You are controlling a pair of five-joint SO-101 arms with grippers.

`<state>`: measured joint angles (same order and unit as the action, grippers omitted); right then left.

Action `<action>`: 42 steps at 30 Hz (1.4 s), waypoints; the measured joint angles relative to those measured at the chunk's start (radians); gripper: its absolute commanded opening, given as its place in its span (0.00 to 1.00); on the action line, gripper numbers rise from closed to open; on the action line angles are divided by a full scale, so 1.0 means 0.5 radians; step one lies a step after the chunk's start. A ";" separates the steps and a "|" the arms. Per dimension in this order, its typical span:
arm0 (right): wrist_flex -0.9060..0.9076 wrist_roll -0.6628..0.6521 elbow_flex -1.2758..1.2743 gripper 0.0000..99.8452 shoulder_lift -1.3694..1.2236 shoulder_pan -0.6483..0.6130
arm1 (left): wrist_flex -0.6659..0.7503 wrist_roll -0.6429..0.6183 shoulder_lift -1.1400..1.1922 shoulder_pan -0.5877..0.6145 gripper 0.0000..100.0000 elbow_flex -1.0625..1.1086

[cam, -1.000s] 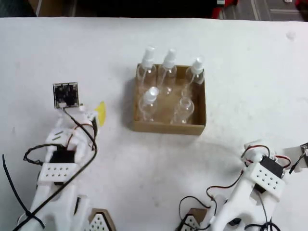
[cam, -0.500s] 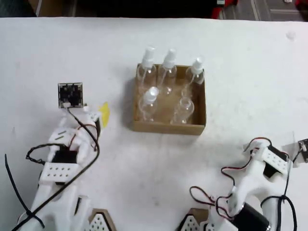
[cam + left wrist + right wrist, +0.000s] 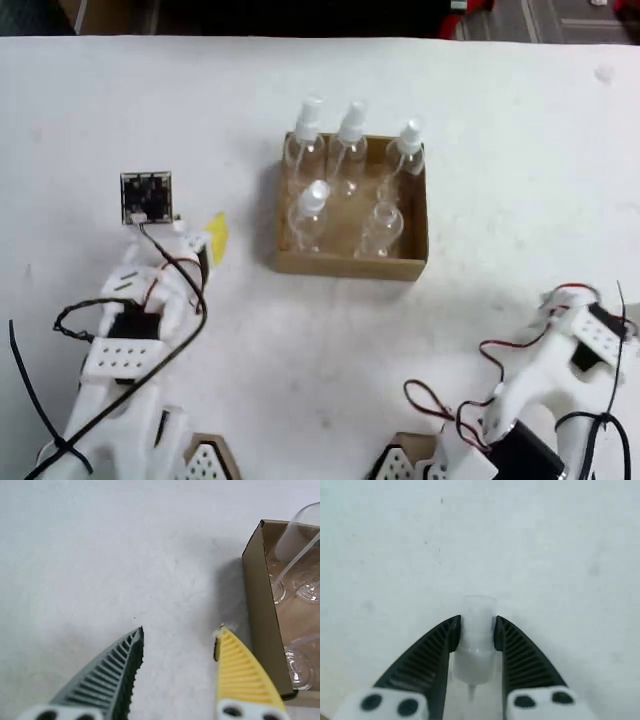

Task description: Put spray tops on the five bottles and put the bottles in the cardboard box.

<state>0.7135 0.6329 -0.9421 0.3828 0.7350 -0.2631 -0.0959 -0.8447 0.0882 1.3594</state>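
Note:
The cardboard box (image 3: pixel 350 266) stands mid-table with five clear bottles in it. Three bottles (image 3: pixel 348 150) in the back row and the front left bottle (image 3: pixel 310 215) carry white spray tops. The front right bottle (image 3: pixel 381 228) has a bare neck. My right gripper (image 3: pixel 476 621) is shut on a white spray top (image 3: pixel 476 645) just above the bare table; its arm (image 3: pixel 585 335) is at the lower right edge. My left gripper (image 3: pixel 180 630) hangs open over the table beside the box's left wall (image 3: pixel 262 610), its yellow finger (image 3: pixel 214 234) toward the box.
White table (image 3: pixel 500 120) all around the box, with free room behind and to both sides. Loose cables (image 3: pixel 450 420) trail from the right arm near the front edge. The left wrist camera board (image 3: pixel 146 197) sticks out left of the box.
The right arm has swung away to the right, toward the table's lower right corner. The left arm shifted slightly right and then held still.

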 measured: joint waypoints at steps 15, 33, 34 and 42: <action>0.000 -1.464 0.859 0.02 -0.003 0.080 | 0.000 0.000 0.000 0.000 0.22 0.000; 0.430 -1.602 0.970 0.02 1.768 -1.135 | 0.000 0.000 0.000 0.000 0.22 0.000; 0.436 -1.602 0.942 0.02 1.835 -1.234 | 0.000 0.000 0.000 0.000 0.22 0.000; -0.160 -1.608 0.583 0.02 1.930 -1.847 | 0.000 0.000 0.000 0.000 0.22 0.000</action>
<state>0.6337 -0.1711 -0.6506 1.3479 -0.1887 -0.2631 -0.0959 -0.8447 0.0882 1.3594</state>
